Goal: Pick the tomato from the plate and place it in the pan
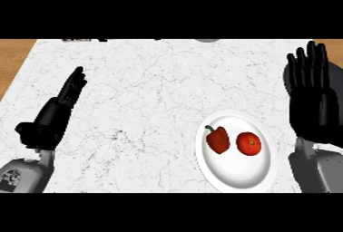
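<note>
no readable txt, no labels, no nos. or signs anywhere

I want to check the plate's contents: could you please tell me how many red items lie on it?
2. A red pepper lies on the left part of the white plate, and the tomato sits just to its right. Nothing appears hidden.

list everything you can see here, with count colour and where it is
plate: 1, white, lower right of the counter
tomato: 1, red, on the plate, right of the pepper
pepper: 1, red with a green stem, on the plate
counter: 1, white marbled, with a wooden surface at its left edge
pan: a dark shape behind the right hand may be it, cannot tell
left hand: 1, black, open, left side
right hand: 1, black, open, right edge
</note>
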{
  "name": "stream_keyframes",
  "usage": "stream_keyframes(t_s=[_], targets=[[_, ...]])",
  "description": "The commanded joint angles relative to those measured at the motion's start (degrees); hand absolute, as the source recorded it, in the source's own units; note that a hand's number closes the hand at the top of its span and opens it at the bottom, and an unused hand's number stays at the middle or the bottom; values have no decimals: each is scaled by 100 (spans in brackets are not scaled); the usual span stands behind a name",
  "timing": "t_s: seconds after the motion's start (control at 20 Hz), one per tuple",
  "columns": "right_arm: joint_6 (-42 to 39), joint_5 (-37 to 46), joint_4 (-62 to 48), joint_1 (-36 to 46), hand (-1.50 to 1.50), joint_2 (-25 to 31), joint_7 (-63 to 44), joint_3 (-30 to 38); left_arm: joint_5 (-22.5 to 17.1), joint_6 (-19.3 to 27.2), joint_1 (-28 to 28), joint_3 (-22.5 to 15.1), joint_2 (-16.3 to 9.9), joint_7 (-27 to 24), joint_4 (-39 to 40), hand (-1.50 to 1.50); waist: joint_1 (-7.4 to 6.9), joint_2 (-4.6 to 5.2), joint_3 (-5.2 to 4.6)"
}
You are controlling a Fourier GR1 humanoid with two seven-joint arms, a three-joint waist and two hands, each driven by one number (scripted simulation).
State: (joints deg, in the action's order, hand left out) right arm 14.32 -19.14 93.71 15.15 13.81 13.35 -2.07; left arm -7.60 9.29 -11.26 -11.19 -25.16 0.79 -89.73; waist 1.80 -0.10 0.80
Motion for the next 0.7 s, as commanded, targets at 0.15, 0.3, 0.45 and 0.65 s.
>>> stream_keyframes(t_s=[0.15, 0.3, 0.45, 0.65], targets=[[-245, -449, -1375, -541, -150, 667, -1076, 707, 81, -50, -134, -146, 82, 520, 34, 0, -156, 63, -67], [19, 1337, -2075, -1280, -150, 1905, -1336, 26, 22, -174, 33, -240, 86, 428, 23, 0, -198, 410, -245], [1207, 1708, -2657, -1384, 150, 1135, -1288, 45, -51, -206, 39, -360, 217, 735, 32, 0, -235, 89, -76], [1741, 1630, -2442, -1684, -150, 294, -810, 81, 73, -282, 65, -256, 288, 731, 239, 0, -149, 13, -79]])
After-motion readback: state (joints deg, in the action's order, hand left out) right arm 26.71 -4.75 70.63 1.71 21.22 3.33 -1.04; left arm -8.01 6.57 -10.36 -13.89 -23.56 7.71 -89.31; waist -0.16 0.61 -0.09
